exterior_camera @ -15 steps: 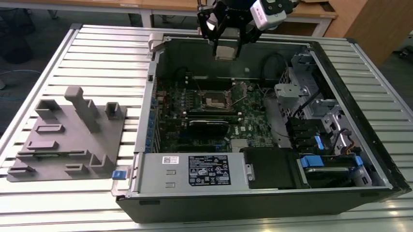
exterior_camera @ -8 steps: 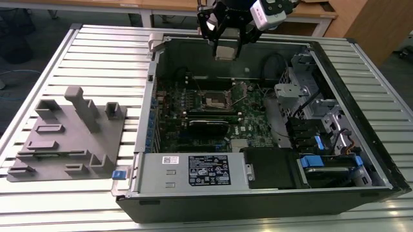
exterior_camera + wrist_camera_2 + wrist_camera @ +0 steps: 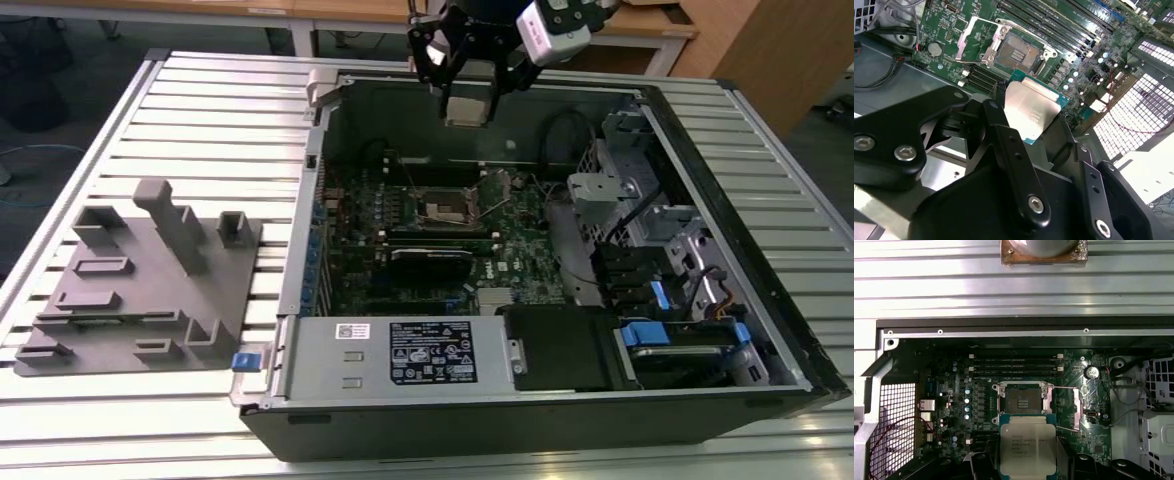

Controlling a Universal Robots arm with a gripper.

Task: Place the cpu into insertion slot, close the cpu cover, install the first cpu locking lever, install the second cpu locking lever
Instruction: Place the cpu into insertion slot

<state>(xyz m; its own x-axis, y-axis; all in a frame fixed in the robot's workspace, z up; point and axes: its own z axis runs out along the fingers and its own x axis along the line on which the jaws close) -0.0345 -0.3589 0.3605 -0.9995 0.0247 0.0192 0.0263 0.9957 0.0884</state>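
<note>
The gripper [image 3: 467,98] is pinching the cpu [image 3: 1030,111] by its edges, above the open computer case [image 3: 400,420]. Below it, the insertion slot [image 3: 1021,401] lies bare, with the cpu cover [image 3: 1064,407] open beside it.

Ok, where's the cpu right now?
The cpu is gripped in the claw, held in the air above the motherboard, just short of the open insertion slot in both wrist views. In the exterior view it shows against the case's far wall.
</note>
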